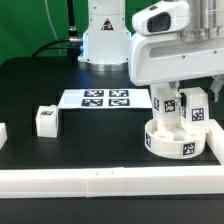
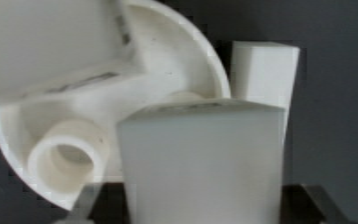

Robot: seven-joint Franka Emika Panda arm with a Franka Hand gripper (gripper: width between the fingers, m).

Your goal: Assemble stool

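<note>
The round white seat lies at the front of the exterior view's right, just behind the front rail. Two white legs stand on it: one free, the other held upright between my gripper's fingers. A third leg lies loose on the table at the exterior view's left. In the wrist view the held leg fills the space between the dark fingers of my gripper. The seat shows behind it, with a round socket and two more white blocks.
The marker board lies behind the middle of the table. Long white rails run along the front edge. A white piece shows at the left edge. The robot's base stands at the back.
</note>
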